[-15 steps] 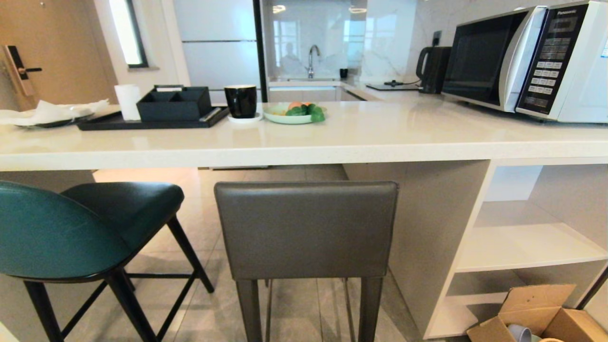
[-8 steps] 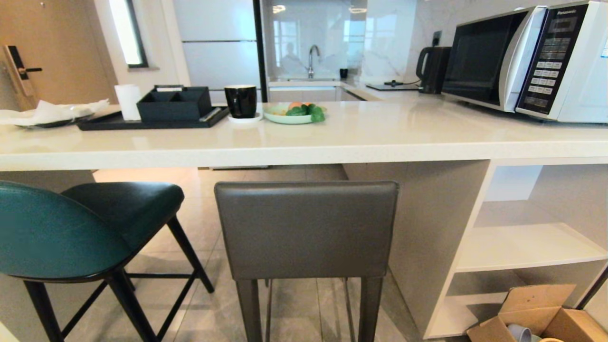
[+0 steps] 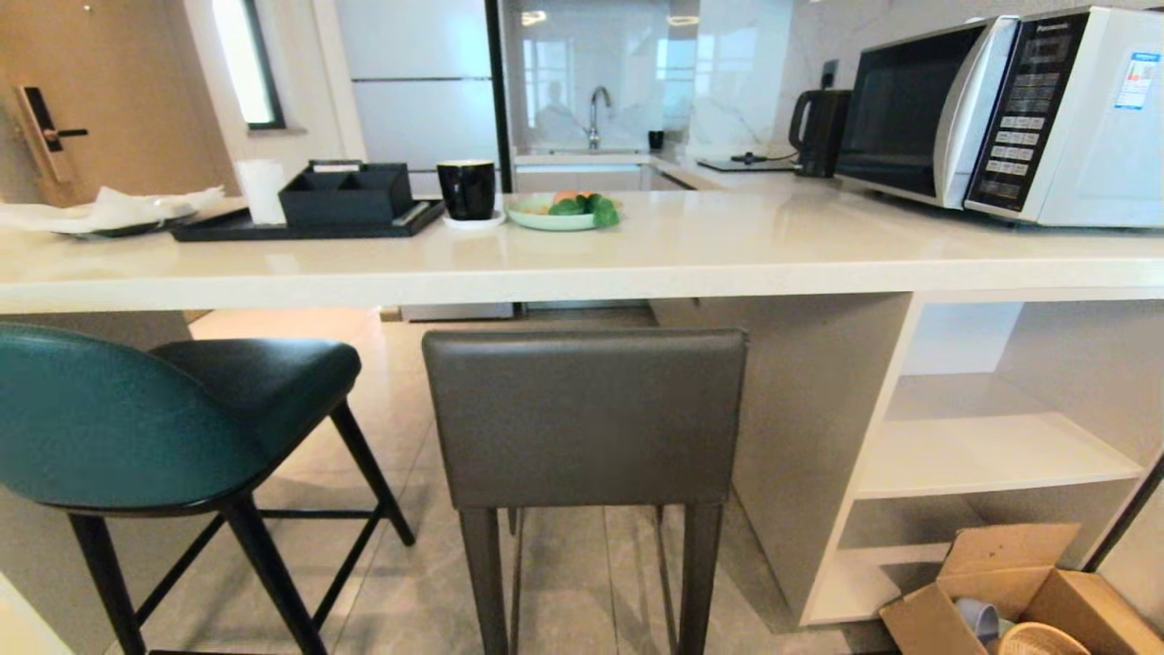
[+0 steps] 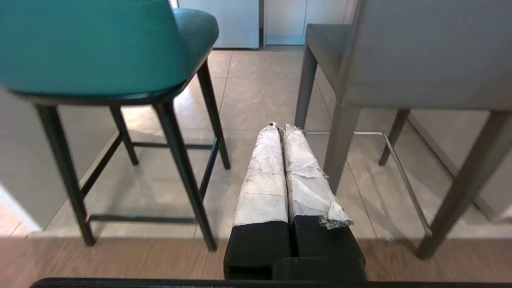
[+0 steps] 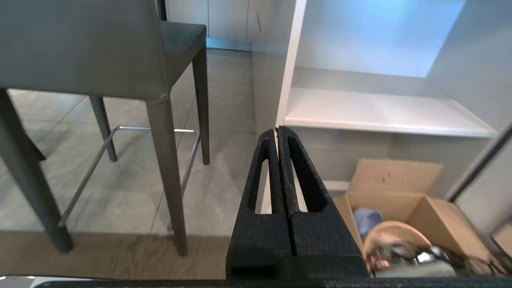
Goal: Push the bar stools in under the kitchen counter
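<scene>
Two bar stools stand with their backs towards me at the kitchen counter (image 3: 691, 246): a teal stool (image 3: 118, 428) on the left and a grey stool (image 3: 582, 418) in the middle. Both backs stand out in front of the counter's edge. Neither arm shows in the head view. My left gripper (image 4: 280, 127) is shut and empty, held low between the teal stool (image 4: 92, 44) and the grey stool (image 4: 432, 52), touching neither. My right gripper (image 5: 277, 129) is shut and empty, low beside the grey stool (image 5: 80, 44), facing the counter's side panel.
White shelf cubbies (image 3: 991, 455) sit under the counter's right end, with an open cardboard box (image 3: 1018, 591) on the floor before them. On top stand a microwave (image 3: 1000, 109), a kettle (image 3: 818, 127), a black tray (image 3: 300, 223), a black cup (image 3: 466, 189) and a plate of food (image 3: 564, 214).
The whole head view has shifted and everything looks slightly smaller and farther, so the camera has moved. The stools stand as before relative to the counter.
</scene>
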Tool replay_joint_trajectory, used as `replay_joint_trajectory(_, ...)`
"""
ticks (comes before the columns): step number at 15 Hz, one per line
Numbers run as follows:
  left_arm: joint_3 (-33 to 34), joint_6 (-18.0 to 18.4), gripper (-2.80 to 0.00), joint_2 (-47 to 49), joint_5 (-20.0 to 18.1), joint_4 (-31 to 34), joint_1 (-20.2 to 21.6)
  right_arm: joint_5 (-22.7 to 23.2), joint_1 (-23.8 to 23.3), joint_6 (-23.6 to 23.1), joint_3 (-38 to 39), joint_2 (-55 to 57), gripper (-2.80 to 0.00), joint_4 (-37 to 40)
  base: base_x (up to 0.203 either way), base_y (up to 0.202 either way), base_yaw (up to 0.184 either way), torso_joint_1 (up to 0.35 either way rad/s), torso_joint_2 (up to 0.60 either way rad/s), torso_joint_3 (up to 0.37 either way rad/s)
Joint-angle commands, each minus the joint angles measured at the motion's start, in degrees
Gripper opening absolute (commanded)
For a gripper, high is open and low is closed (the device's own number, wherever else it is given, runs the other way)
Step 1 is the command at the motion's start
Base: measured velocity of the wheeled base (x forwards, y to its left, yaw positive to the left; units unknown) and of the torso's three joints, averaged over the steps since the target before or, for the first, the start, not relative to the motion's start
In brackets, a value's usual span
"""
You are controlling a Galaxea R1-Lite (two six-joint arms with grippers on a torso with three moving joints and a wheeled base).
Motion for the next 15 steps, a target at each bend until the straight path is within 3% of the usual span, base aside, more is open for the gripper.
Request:
replay_joint_trajectory(1, 0.0, 0.0, -2.8, 0.18, 0.01, 0.0, 0.04, -0.04, 0.0, 0.08, 0.0, 0.11, -2.8, -0.02, -0.202, 0.0, -0.003, 0.002, 0.0, 0.004)
replay_joint_trajectory(5, 0.0, 0.09, -2.8, 0.18, 0.01, 0.09, 0.04, -0.01, 0.0, -0.01, 0.0, 0.11, -2.8, -0.04, -0.166, 0.0, -0.002, 0.0, 0.0, 0.003)
replay_joint_trajectory(10, 0.0, 0.08, -2.8, 0.18, 0.01, 0.09, -0.05, -0.01, 0.0, -0.1, 0.0, 0.11, -2.8, 0.03, 0.0, 0.0, 0.0, 0.0, 0.0, 0.0)
replay_joint_trajectory(15, 0.0, 0.09, -2.8, 0.18, -0.07, 0.09, -0.05, -0.01, 0.0, -0.1, 0.0, 0.11, -2.8, -0.04, 0.0, 0.162, 0.002, 0.001, 0.0, 0.003)
